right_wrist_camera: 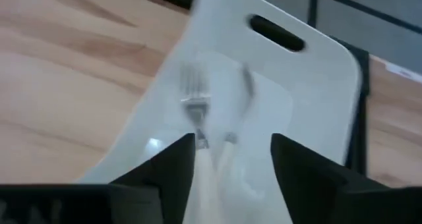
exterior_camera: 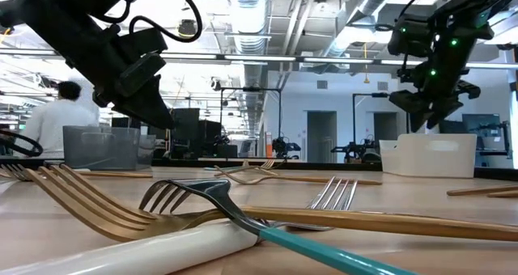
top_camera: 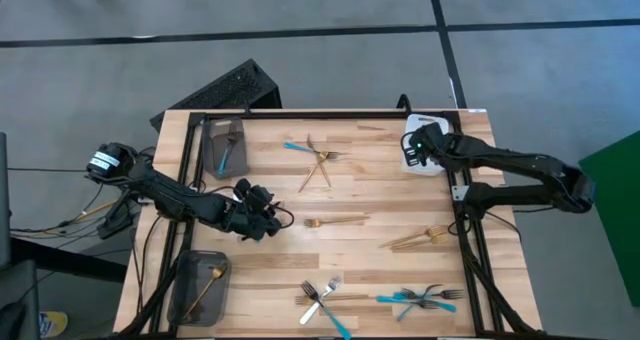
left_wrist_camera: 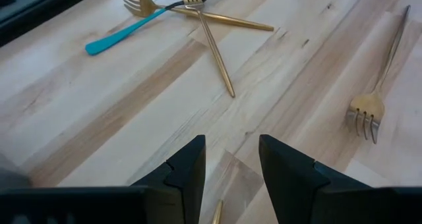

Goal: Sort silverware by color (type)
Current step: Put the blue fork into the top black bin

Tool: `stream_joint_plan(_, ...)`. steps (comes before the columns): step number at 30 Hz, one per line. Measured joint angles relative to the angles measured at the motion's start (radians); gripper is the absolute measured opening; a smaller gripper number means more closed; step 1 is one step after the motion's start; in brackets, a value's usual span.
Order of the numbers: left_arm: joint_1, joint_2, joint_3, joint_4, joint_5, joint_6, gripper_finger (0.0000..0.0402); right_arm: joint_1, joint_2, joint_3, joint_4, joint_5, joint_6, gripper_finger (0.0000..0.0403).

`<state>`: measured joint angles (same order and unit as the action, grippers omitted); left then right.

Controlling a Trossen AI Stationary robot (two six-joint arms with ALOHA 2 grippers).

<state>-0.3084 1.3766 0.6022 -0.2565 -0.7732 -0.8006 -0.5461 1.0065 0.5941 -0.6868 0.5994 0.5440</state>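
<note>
Silverware lies scattered on the wooden table. A blue-handled piece crosses two gold forks (top_camera: 315, 160) at the far middle. One gold fork (top_camera: 335, 220) lies at the centre and a gold pair (top_camera: 425, 238) to its right. Mixed piles (top_camera: 325, 300) (top_camera: 420, 298) lie near the front edge. My left gripper (top_camera: 283, 220) (left_wrist_camera: 232, 141) hovers open just left of the centre gold fork (left_wrist_camera: 366, 115). A thin gold sliver (left_wrist_camera: 216, 213) shows low between its fingers. My right gripper (top_camera: 415, 150) (right_wrist_camera: 232, 140) stands open over the white tray (right_wrist_camera: 297, 79), where a blurred silver fork (right_wrist_camera: 194, 102) shows.
A grey tray (top_camera: 210, 130) at the far left holds a blue-handled piece. Another grey tray (top_camera: 185, 300) at the near left holds a gold fork. A black box lies beyond the far edge. A person (exterior_camera: 57, 117) stands in the room behind the table.
</note>
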Motion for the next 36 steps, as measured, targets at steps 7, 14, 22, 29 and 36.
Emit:
stream_joint_plan(7, 0.002, 0.000, 0.000, 0.005, -0.067, 0.010, 0.0130, 0.167, 0.032, 0.000, 0.329, -0.033, -0.005, 0.0239)
stream_joint_plan(14, 0.011, 0.000, 0.000, 0.008, -0.057, 0.004, 0.0130, 0.246, 0.252, 0.019, 0.886, -0.239, -0.203, 0.0239)
stream_joint_plan(22, 0.010, 0.000, 0.000, 0.000, -0.053, 0.036, 0.0130, 0.201, 0.572, 0.280, 0.790, -0.357, -0.262, 0.0227)
stream_joint_plan(29, 0.010, 0.000, -0.018, -0.002, -0.052, 0.026, 0.0130, 0.168, 0.798, 0.560, 0.558, -0.451, -0.419, 0.0216)
stream_joint_plan(36, 0.010, 0.000, -0.081, 0.008, -0.037, -0.068, 0.0130, 0.127, 0.941, 0.725, 0.405, -0.506, -0.464, 0.0198)
